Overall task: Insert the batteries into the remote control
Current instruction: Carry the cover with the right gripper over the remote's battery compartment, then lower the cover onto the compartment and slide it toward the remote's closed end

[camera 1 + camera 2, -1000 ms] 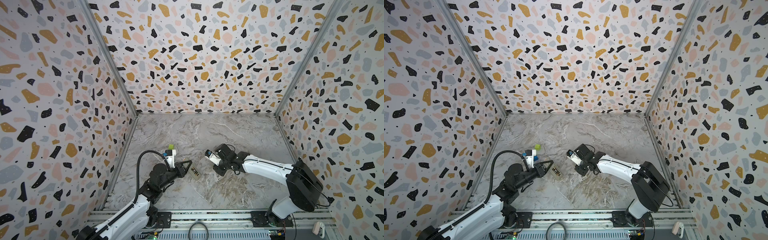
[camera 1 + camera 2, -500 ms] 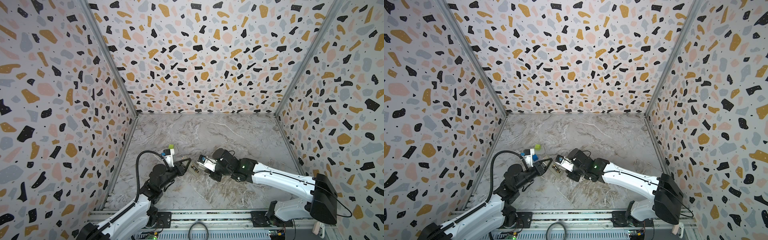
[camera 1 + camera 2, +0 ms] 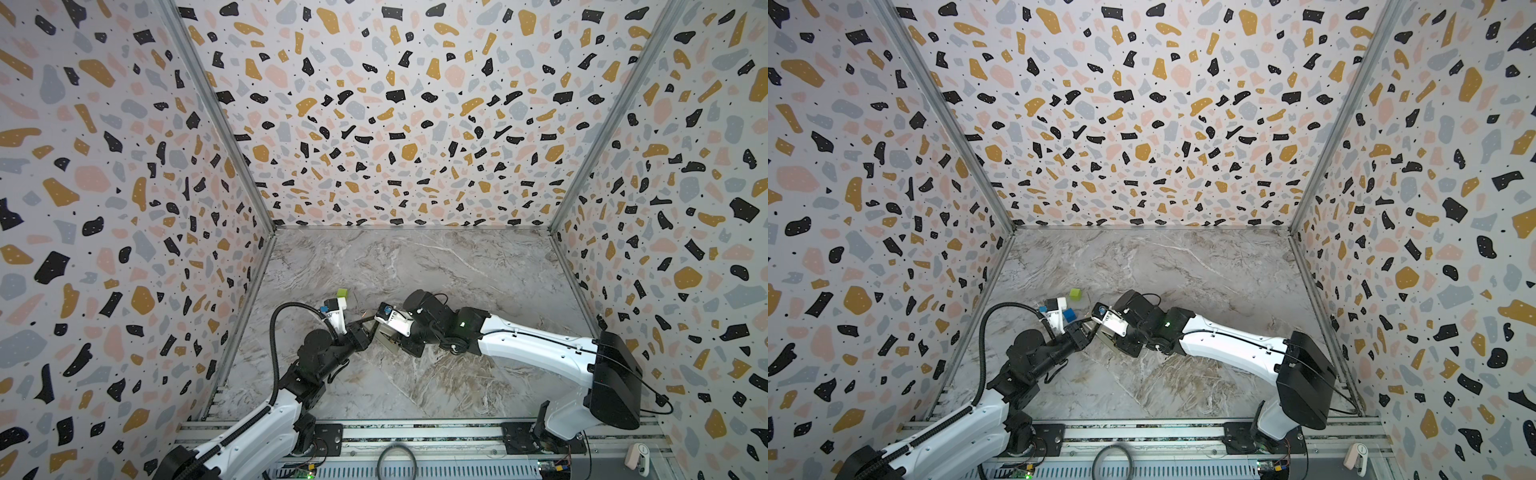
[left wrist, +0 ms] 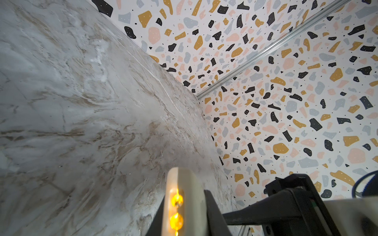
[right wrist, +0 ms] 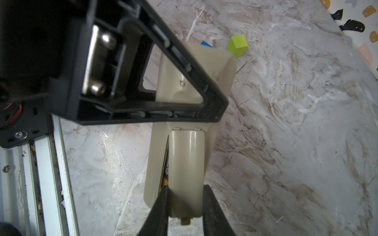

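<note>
Both engaged: left fingers (image 5: 178, 55) clamp remote control (image 5: 180, 90) crosswise; right fingers (image 5: 159, 212) pinch its battery cover (image 5: 187, 163).

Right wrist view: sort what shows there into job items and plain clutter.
Job items:
remote control
battery cover
one battery, glimpsed in the gap beside that cover

Clutter:
green cube
blue cube, mostly hidden behind the remote control

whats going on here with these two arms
The left gripper is clamped on the white remote, which is turned back side up. The right gripper pinches the battery cover over the compartment, not yet flush. What looks like a dark battery shows in the gap beside it. A green cube sits nearby.
</note>
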Available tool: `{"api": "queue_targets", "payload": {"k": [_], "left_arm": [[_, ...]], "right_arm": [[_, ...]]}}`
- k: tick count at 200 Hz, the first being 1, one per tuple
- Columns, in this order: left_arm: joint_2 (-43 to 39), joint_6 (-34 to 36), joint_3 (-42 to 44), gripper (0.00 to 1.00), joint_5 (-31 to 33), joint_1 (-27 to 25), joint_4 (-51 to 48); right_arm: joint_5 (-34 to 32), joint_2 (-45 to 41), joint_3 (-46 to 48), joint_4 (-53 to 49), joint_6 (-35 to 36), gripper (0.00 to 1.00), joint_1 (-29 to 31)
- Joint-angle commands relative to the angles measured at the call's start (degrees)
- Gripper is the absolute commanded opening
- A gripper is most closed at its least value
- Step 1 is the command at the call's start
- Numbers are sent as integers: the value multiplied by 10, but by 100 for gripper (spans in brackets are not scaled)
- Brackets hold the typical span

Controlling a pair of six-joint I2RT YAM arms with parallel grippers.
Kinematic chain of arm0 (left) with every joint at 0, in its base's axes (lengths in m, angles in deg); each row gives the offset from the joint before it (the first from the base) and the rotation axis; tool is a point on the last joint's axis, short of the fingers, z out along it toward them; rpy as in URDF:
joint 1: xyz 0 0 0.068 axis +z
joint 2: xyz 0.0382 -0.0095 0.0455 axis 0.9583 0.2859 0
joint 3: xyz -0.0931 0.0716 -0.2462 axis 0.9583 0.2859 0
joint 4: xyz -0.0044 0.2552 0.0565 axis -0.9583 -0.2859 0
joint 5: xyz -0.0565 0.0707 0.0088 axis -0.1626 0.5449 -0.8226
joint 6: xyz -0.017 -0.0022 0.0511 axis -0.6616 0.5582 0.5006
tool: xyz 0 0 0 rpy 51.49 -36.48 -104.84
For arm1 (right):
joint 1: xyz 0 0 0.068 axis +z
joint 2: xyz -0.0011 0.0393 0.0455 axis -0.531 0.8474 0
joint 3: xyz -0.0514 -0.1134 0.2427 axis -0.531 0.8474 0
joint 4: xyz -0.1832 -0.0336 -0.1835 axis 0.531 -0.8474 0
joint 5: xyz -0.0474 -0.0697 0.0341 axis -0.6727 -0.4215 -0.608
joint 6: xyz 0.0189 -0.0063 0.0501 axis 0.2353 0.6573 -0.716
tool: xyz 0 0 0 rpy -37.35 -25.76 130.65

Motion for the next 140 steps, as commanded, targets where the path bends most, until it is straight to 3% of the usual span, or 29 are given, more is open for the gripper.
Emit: {"api": "queue_targets", "payload": {"k": [1, 140], "left_arm": [[-9, -5, 2, 0, 2, -2, 46], [-14, -8, 2, 0, 14, -2, 42]], "right_arm": [[4, -4, -23, -26, -13, 11, 1], [9, -3, -20, -37, -27, 10, 1]]}}
